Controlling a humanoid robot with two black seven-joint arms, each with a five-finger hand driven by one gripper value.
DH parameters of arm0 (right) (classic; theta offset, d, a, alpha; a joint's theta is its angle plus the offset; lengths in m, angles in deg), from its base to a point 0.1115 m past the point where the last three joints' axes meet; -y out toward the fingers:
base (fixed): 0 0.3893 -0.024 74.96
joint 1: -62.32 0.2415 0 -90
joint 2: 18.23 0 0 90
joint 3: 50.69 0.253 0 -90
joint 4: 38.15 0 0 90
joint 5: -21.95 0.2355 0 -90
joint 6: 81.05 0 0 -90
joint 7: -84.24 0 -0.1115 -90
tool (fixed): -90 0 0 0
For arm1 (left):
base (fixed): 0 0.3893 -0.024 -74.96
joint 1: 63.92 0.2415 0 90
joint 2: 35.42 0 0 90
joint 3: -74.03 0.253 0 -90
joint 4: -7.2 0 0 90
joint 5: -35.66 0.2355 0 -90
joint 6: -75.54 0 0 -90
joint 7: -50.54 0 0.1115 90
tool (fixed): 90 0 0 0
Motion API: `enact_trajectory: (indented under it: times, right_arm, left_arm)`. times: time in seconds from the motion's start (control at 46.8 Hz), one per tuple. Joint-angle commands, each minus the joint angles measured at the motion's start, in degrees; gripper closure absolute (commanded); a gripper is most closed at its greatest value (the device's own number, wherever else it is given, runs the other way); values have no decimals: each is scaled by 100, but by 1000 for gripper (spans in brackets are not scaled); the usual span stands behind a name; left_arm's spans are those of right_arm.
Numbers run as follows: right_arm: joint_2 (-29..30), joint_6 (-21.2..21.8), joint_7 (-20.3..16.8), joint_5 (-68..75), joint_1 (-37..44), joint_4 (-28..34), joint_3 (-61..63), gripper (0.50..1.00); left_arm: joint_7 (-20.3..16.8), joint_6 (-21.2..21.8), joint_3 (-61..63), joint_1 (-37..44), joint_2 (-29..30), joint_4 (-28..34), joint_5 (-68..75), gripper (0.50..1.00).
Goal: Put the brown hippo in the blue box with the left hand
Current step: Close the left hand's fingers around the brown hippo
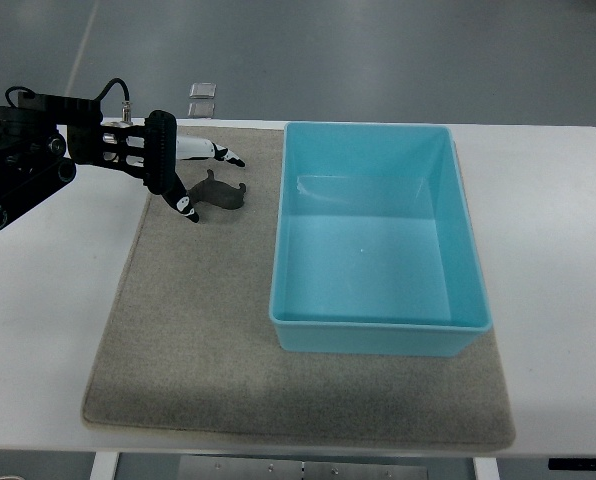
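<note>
Brown hippo [218, 193] lies on the grey mat [198, 330] at upper left, my left robot hand [193, 178] spread around it, gripping nothing yet; next I judge: close, lift, carry right into the blue box [378, 335].

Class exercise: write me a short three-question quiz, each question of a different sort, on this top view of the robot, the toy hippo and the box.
1. True or false: the small brown toy hippo already lies inside the light blue plastic box.
2. Which surface is the hippo on? A) grey felt mat B) bare white table C) floor
3. Fill in: the robot's black left hand comes in from the picture's ____ edge.

Key
1. False: it lies on the mat, left of the box, beside the hand's open fingers.
2. A
3. left
</note>
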Motion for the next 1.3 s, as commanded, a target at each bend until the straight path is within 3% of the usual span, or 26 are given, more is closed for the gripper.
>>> enact_trajectory:
  times: [0.0, 0.406, 1.005, 1.112, 1.155, 1.283]
  right_arm:
    - [0, 1, 0, 0, 0, 0, -3, 564]
    - [0, 1, 0, 0, 0, -9, -3, 564]
    - [0, 1, 0, 0, 0, 0, -3, 564]
    - [0, 1, 0, 0, 0, 0, -3, 564]
    - [0, 1, 0, 0, 0, 0, -3, 564]
    - [0, 1, 0, 0, 0, -9, -3, 564]
  left_arm:
    - [0, 26, -9, -45, 0, 0, 192, 508]
    - [0, 78, -9, 8, -71, 0, 218, 546]
    - [0, 87, -9, 34, -132, 9, 192, 551]
    - [0, 87, -9, 34, -132, 9, 192, 568]
    - [0, 87, -9, 34, -132, 18, 209, 600]
    - [0, 87, -9, 34, -132, 18, 227, 611]
